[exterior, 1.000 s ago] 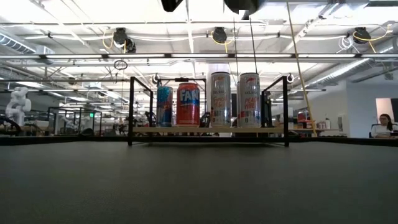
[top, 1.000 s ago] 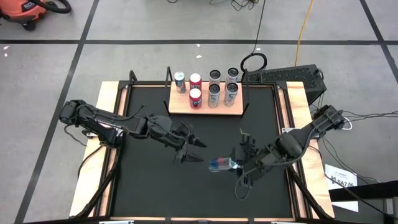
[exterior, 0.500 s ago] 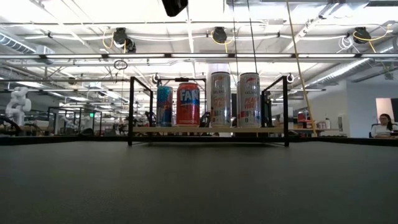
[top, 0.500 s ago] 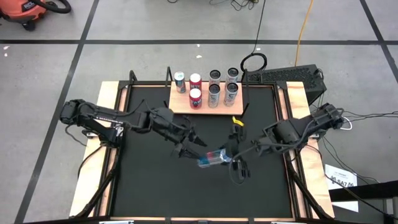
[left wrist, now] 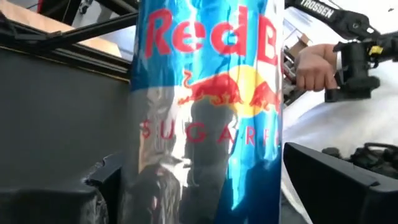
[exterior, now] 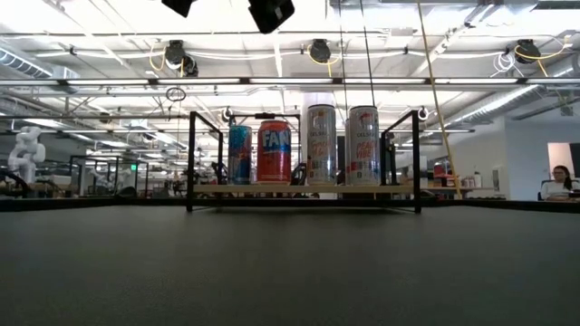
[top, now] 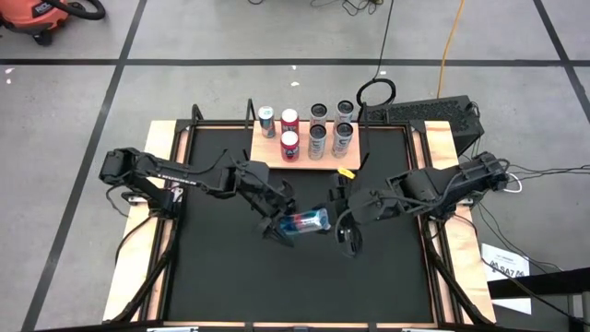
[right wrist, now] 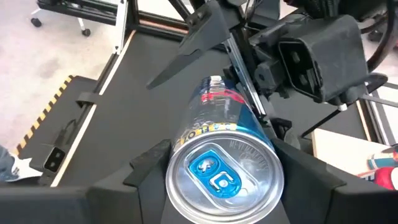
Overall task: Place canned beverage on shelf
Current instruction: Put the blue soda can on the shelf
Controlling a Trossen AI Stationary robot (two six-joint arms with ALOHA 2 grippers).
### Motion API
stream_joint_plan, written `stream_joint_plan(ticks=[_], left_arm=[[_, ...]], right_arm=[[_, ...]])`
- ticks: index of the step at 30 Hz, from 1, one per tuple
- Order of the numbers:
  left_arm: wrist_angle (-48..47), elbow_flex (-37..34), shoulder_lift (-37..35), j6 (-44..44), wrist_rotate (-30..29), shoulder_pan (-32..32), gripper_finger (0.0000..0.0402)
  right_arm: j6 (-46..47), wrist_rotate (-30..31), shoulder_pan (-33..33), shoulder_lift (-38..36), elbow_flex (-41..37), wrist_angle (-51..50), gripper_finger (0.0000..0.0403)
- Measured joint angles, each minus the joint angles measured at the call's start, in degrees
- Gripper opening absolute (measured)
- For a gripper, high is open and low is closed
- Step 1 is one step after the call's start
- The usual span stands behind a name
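A blue-and-silver beverage can (top: pixel 307 221) lies nearly level in the air above the middle of the black table, with my right gripper (top: pixel 336 222) shut on it from the right. My left gripper (top: pixel 283 226) is open at the can's other end, one finger (left wrist: pixel 102 180) on each side of the can's body (left wrist: pixel 208 112). I cannot tell whether they touch it. The shelf (top: pixel 304 159), a small wood board with black uprights, stands at the table's far edge with several upright cans (exterior: pixel 308 145) on it. My right gripper pinches the can's round sides near its top end (right wrist: pixel 224 177) between its two fingers (right wrist: pixel 149 167). The fingers come from the table's right, slanting a little down, and lie along the can. The can is lifted clear of the table, its tab end toward my wrist.
Light-wood strips (top: pixel 159 184) edge the black tabletop. Bare black surface (top: pixel 304 286) lies on the near side of both grippers, and more between them and the shelf. A dark box (top: pixel 433 112) and cables sit past the far right corner.
My right gripper has carried the can toward the table's left and far edges and has rolled. The can stays clear of the table. My left gripper has turned nearly in place, and its fingers now stand on either side of the can's bottom end.
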Motion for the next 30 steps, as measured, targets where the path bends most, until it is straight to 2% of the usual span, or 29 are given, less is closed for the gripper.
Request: stream_joint_plan(ticks=[5,14,17,21,26,30], left_arm=[[-0.06,0.00,0.00,4.64,0.07,0.08,0.0323],[-0.28,-0.02,0.02,8.66,0.05,1.07,0.0211],[-0.22,-0.07,0.02,10.73,-0.84,1.45,0.0208],[0.21,-0.07,-0.06,16.48,-5.84,1.55,0.0208],[0.09,-0.07,-0.45,22.47,-14.60,1.51,0.0208],[-1.35,-0.07,-1.90,25.56,-23.98,1.50,0.0208]], right_arm=[[-0.02,0.10,-0.21,-0.02,0.02,0.57,0.0231],[4.38,0.48,-0.43,-0.11,0.09,1.03,0.0238],[10.12,0.32,-1.31,-0.11,0.09,1.00,0.0255],[22.15,0.15,-2.75,-0.20,0.09,-0.13,0.0287],[44.34,-0.98,-5.50,-0.11,0.07,-1.37,0.0316],[49.10,-0.40,-6.37,-0.11,0.07,-0.66,0.0325]])
